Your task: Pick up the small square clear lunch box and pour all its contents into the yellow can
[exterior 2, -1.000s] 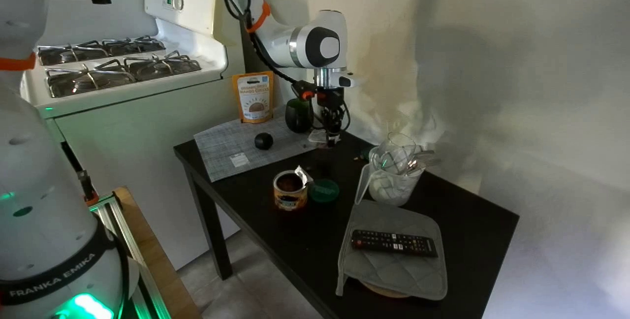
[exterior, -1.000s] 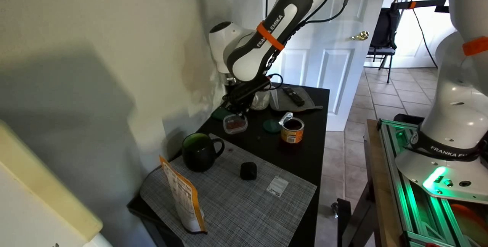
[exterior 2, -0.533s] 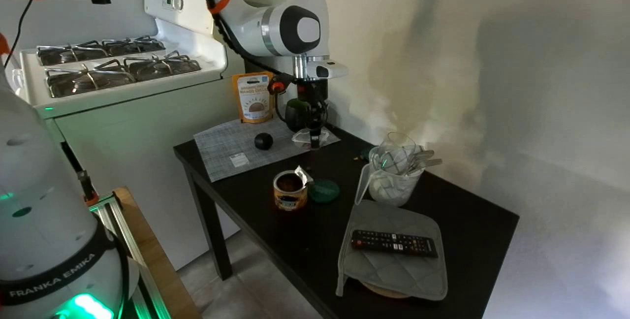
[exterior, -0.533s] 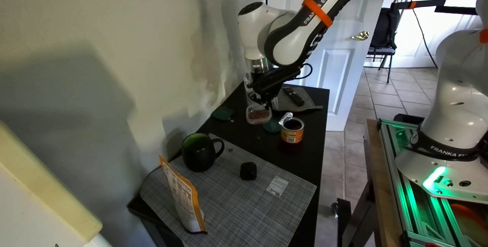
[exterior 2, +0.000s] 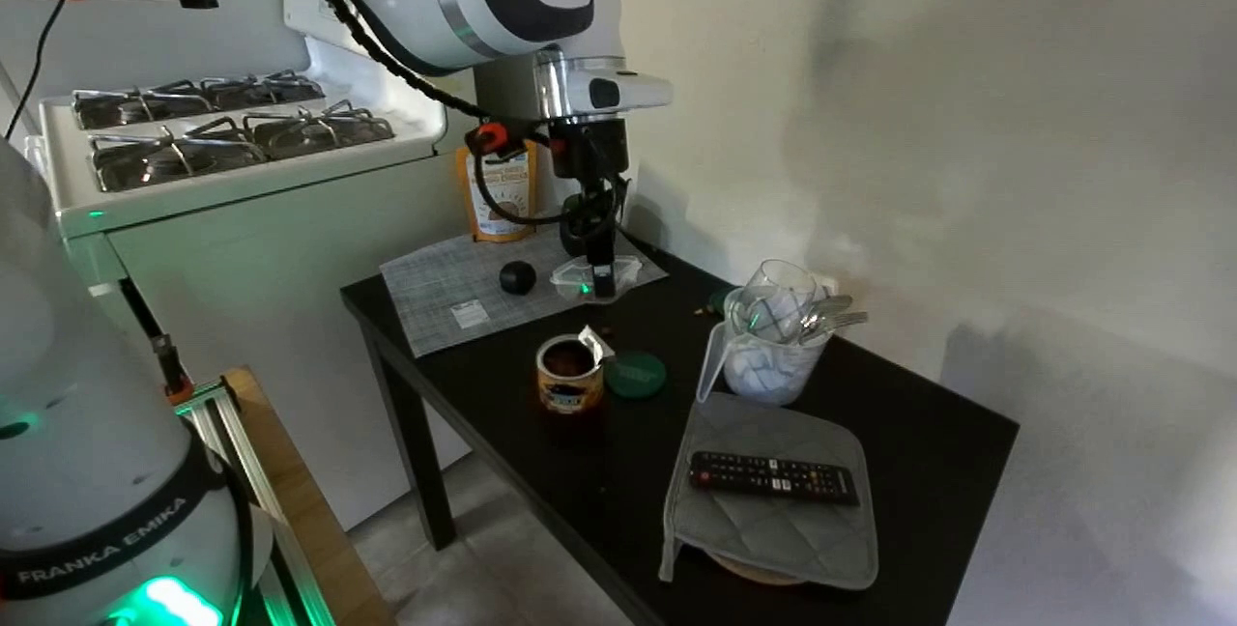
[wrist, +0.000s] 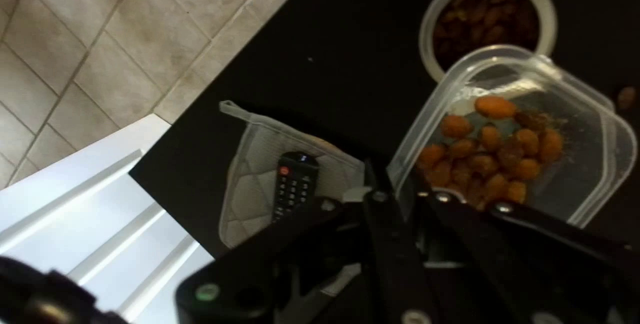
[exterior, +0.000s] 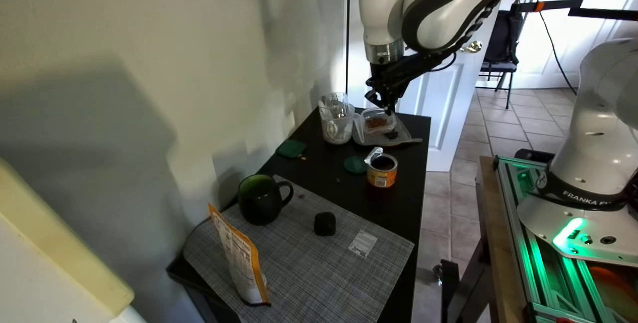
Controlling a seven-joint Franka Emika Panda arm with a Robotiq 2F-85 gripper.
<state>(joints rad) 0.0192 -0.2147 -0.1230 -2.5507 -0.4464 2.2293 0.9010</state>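
The clear lunch box (wrist: 555, 189) hangs in the air with my gripper (wrist: 395, 184) shut on one of its side walls. Orange-red pieces (wrist: 482, 156) lie in it, heaped toward the gripped side. In the wrist view the box's corner hides part of the yellow can's (wrist: 549, 24) pale rim; brown pieces fill its dark inside. An exterior view has the box (exterior: 371, 131) below my gripper (exterior: 389, 107), up and left of the yellow can (exterior: 382, 177). In an exterior view the box (exterior 2: 570, 280) and gripper (exterior 2: 603, 283) appear behind the can (exterior 2: 568, 392).
Beside the can lies a dark green lid (exterior 2: 636, 375). A clear pitcher (exterior 2: 773, 365) with a glass and utensils stands near the wall. A grey pot holder (exterior 2: 763, 549) bears a remote (exterior 2: 773, 476). On the mat are a dark mug (exterior: 259, 208) and a pouch (exterior: 241, 258).
Held in the gripper, the box has gone right and upward in an exterior view, and slightly left with the arm looming larger in an exterior view. The can has stayed put.
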